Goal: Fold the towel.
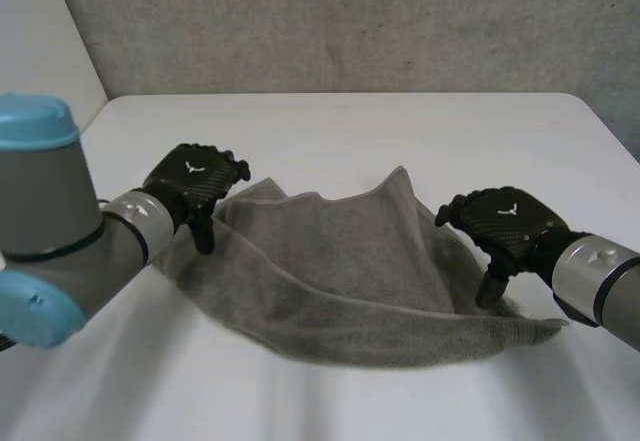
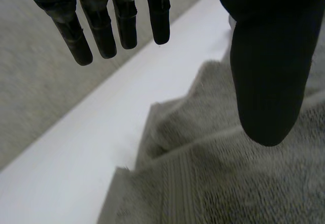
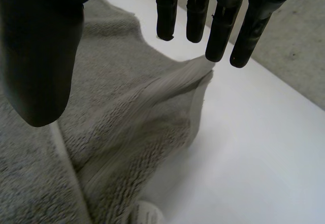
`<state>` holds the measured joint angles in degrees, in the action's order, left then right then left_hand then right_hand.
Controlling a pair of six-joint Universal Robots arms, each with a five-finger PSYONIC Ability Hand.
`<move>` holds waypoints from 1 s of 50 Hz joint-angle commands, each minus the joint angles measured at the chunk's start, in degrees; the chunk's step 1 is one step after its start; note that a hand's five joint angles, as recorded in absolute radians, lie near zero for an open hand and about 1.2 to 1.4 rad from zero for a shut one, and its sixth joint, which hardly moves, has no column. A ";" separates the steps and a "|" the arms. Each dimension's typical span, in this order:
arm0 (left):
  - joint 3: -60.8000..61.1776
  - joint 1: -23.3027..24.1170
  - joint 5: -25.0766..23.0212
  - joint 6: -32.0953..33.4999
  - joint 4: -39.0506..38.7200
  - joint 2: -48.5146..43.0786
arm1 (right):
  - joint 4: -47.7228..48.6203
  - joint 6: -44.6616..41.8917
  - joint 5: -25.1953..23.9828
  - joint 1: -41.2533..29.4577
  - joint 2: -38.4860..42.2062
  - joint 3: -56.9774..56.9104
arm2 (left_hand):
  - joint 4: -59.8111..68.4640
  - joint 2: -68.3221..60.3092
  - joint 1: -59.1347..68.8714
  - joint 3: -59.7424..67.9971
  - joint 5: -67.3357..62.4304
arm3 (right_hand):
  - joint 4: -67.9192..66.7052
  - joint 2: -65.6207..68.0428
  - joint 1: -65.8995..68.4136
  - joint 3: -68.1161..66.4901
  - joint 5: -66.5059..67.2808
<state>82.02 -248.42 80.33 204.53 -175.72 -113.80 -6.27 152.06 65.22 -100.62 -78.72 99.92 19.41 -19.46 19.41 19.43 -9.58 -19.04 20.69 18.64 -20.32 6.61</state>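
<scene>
A white surface [image 1: 330,131] is spread across the middle and lower frame. It is backed along the top by a grey speckled wall [image 1: 350,21], and a pale wall [image 1: 35,51] is seen at upper left.

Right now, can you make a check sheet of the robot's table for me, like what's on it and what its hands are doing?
Surface: white table, with the towel lying on it.
Job's things: one grey towel, rumpled, spread between the two hands, not neatly folded.
Clutter: nothing seen.
Hands: left hand open, fingers straight, at its end of the towel; right hand open at the other end; neither grips the cloth.
Cables: nothing seen.
Surroundings: grey wall behind the table.
</scene>
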 commanded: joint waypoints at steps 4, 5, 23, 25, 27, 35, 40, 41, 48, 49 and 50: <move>-11.43 -0.67 -0.09 5.00 7.76 -10.74 | 0.03 -1.68 0.17 -0.19 0.76 1.42 | 3.08 -3.04 3.09 3.06 -2.91 | 2.39 -4.04 -2.00 3.67 0.03; -12.66 -0.67 -0.17 5.17 7.76 -11.88 | 0.03 -1.68 0.17 -0.19 0.76 1.42 | 3.25 -3.20 3.26 3.23 -3.08 | 2.39 -4.04 -2.00 3.67 0.03; -21.81 -0.58 -0.17 11.94 14.08 -20.76 | 0.47 -3.70 0.26 0.25 1.47 3.44 | 12.99 -12.94 12.99 12.97 -12.82 | 2.23 -3.87 -1.83 3.50 0.20; -21.90 -0.58 -0.09 12.03 14.71 -20.94 | 0.47 -3.70 0.26 0.33 1.47 3.44 | 14.35 -14.31 14.36 14.33 -14.18 | 2.23 -3.87 -1.83 3.50 0.20; -22.08 -0.58 -0.09 12.03 15.41 -21.12 | 0.47 -3.70 0.35 0.33 1.47 3.44 | 17.53 -17.49 17.54 17.51 -17.36 | 2.23 -3.87 -1.83 3.50 0.20; -22.08 -0.58 -0.09 12.03 15.59 -21.03 | 0.65 -3.79 0.61 0.33 1.55 3.35 | 25.11 -25.07 25.12 25.09 -24.94 | 2.23 -3.87 -1.83 3.50 0.20; -21.46 -0.58 -0.09 12.12 15.59 -20.94 | 0.65 -3.79 0.79 0.42 1.99 3.35 | 29.13 -29.09 29.14 29.11 -28.96 | 2.23 -3.87 -1.83 3.50 0.20; -21.46 -0.58 -0.09 12.12 15.59 -20.94 | 0.65 -3.79 0.79 0.42 1.99 3.35 | 29.16 -29.11 29.16 29.13 -28.99 | 2.23 -3.87 -1.83 3.50 0.20; -19.19 -0.58 0.18 12.38 15.50 -19.72 | -0.05 -3.61 0.43 0.42 3.92 3.18 | 42.43 -42.39 42.44 42.41 -42.26 | 2.23 -3.87 -1.83 3.50 0.20; -19.18 -0.58 0.18 12.38 15.50 -19.71 | -0.05 -3.61 0.43 0.42 3.93 3.18 | 42.45 -42.40 42.45 42.42 -42.27 | 2.23 -3.87 -1.83 3.50 0.20; -18.13 -0.58 0.26 12.82 15.41 -18.84 | -0.23 -3.26 0.61 0.42 4.54 3.00 | 44.61 -44.56 44.62 44.59 -44.44 | 2.06 -3.71 -1.66 3.34 0.37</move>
<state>61.39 -248.99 80.32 216.67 -160.15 -134.28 -5.83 148.36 65.86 -100.20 -75.98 103.23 51.34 -51.23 50.72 51.25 -41.06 -19.04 20.69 18.64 -20.32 6.65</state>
